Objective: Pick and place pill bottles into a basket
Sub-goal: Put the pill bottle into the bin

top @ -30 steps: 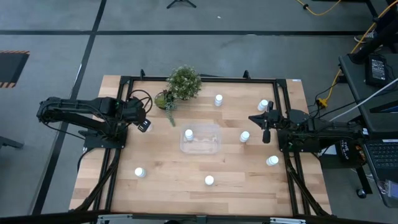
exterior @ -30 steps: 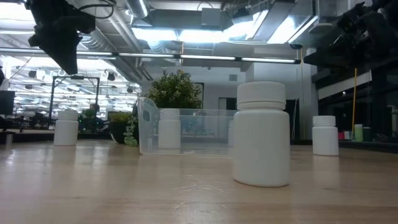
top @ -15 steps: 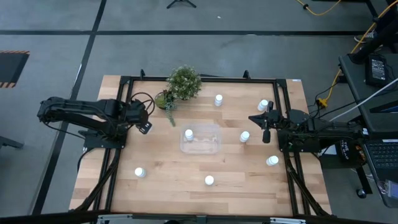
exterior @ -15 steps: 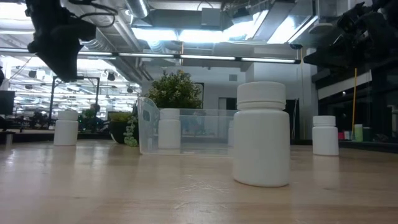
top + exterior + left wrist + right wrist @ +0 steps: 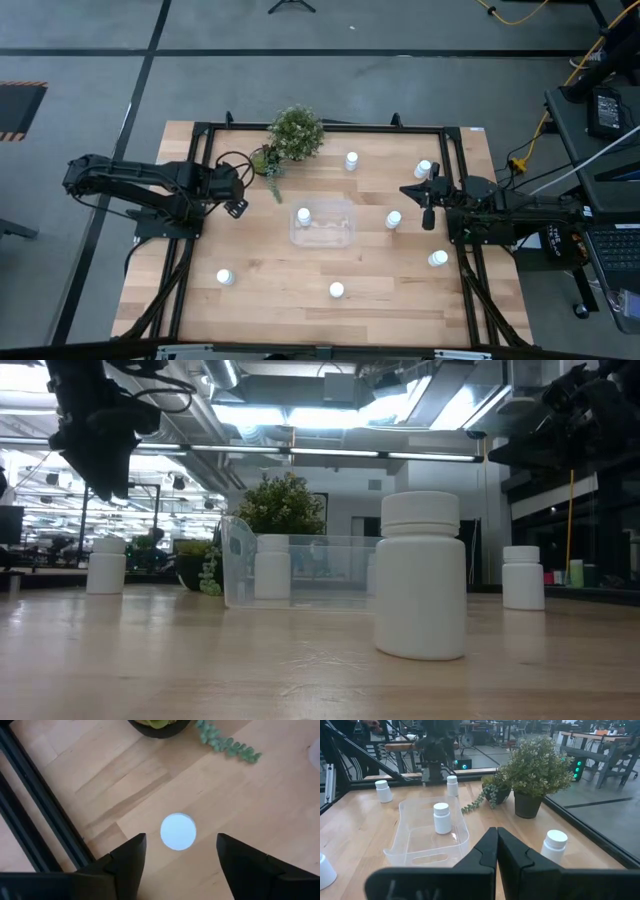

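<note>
A: And the left claw (image 5: 180,842)?

B: Hung spread wide, straight over a bottle (image 5: 178,831) standing left of the basket (image 5: 345,238), cap centred in the gap.

A: Advice for the grab?

B: Probably best lowered plumb and closed on the body below the cap. Kept clear of the plant (image 5: 296,132) just behind the basket.

A: And the right claw (image 5: 428,215)?

B: Waited right of the basket, pressed together, holding nothing.

A: The basket itself?

B: Held a second bottle (image 5: 303,215) already. Saw others scattered all round the basket.

A: Surface, room?

B: Pale wooden table (image 5: 280,285), flat and bare-grained. Grey floor around, bright ceiling lights far beyond the basket.
</note>
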Controlling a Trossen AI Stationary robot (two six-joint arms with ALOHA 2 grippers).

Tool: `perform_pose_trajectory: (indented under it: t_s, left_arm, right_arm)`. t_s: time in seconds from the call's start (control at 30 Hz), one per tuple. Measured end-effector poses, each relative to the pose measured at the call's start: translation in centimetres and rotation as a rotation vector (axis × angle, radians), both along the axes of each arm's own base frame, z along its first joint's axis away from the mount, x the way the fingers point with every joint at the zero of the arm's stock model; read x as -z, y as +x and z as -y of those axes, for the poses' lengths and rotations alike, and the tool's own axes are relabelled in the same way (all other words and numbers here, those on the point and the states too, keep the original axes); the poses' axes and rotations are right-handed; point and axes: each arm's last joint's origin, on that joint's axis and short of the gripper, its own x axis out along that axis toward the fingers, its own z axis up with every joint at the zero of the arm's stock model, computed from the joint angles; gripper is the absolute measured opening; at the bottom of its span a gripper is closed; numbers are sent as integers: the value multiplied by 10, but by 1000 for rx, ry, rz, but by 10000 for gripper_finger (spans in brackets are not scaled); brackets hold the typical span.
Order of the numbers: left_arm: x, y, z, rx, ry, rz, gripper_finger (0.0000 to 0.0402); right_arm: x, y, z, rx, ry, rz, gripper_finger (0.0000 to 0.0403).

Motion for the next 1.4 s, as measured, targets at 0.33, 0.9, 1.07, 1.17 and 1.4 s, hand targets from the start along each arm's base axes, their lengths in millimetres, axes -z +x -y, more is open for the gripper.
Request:
perform_pose_trajectory:
  t_s: [0.33, 0.9, 1.07, 1.17, 1.4]
  left_arm:
    - [12, 13, 0, 32, 26, -107, 237]
    - [28, 27, 0, 47, 26, -215, 237]
    - [32, 33, -1, 45, 46, -213, 237]
    - [35, 35, -1, 45, 48, -228, 237]
    - [43, 40, 0, 48, 30, -275, 237]
  right_arm:
    - [0, 0, 0, 0, 0, 0, 12]
    - [0, 0, 0, -1, 0, 0, 12]
    - [0, 0, 0, 0, 1, 2, 12]
    - [0, 0, 0, 0, 3, 3, 12]
    - [0, 0, 0, 0, 3, 3, 12]
